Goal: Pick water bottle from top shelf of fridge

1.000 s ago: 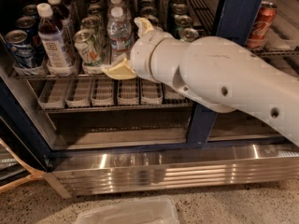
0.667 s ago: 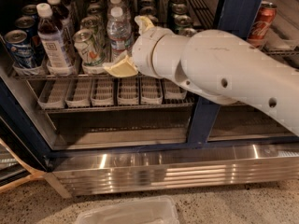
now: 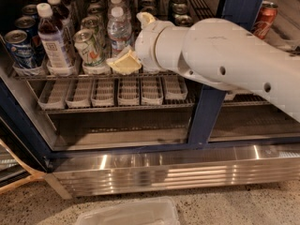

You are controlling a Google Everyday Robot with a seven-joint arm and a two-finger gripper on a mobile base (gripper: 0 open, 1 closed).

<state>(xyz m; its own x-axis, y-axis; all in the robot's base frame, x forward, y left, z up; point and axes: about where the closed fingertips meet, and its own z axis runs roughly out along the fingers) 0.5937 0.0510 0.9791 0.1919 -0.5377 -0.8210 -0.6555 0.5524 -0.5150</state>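
Observation:
The water bottle [image 3: 119, 31], clear with a white cap, stands upright on the top shelf [image 3: 61, 75] of the fridge [image 3: 206, 116], among cans. My gripper [image 3: 134, 41] is at the bottle's right side, at the end of the thick white arm reaching in from the right. It is open. Its lower cream finger [image 3: 124, 63] lies in front of the bottle's base. Its upper finger [image 3: 146, 18] stands just right of the bottle's shoulder. The bottle rests on the shelf, not lifted.
A white-capped bottle of dark purple liquid [image 3: 52, 39], a blue can [image 3: 18, 48] and a silver-green can [image 3: 89, 46] stand left of the water bottle. The lower rack [image 3: 117, 92] holds clear trays. A red can [image 3: 263, 18] sits right of the blue post. A plastic bin stands on the floor.
My gripper has edged slightly up and closer to the water bottle, and the forearm has risen a little. The bottle and cans have not moved.

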